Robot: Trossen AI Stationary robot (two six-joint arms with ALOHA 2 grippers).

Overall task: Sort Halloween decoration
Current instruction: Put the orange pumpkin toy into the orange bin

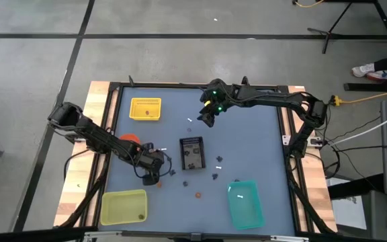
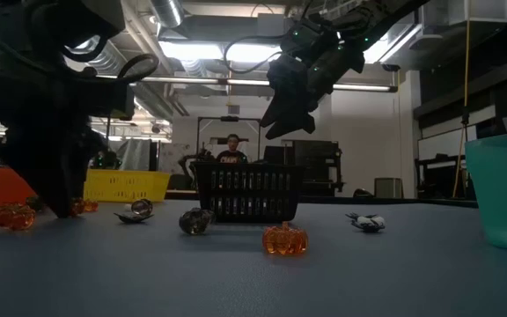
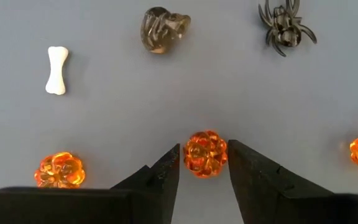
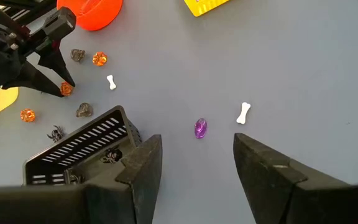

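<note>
**Q:** What surface and room are you working in?

**A:** You have a blue-grey table edged with pale wood, on a grey floor marked by dark lines. At table height you see a workshop with ceiling strip lights, and a person sits far behind the black tray.

**Q:** What stands around the work?

**A:** 5 containers: a yellow basket at the far left, a yellow-green tray at the near left, a teal bin at the near right, an orange dish partly under the left arm, and the black tray in the middle with dark trinkets inside.

**Q:** Where are the decorations?

**A:** They lie scattered on the table, mostly just left of the black tray. Your left wrist view shows 3 orange pumpkins, a white bone, a smoky skull and a dark spider. Farther off, a purple piece and a second bone lie near each other.

**Q:** State of the claws?

**A:** Your left gripper is down at the table, its 2 fingers part open around the middle pumpkin, 1 on each side. Your right gripper hangs high over the far middle of the table, fingers spread, holding nothing.

**Q:** Anything in the way?

**A:** The other 2 pumpkins sit apart on either side of the middle 1.
</note>
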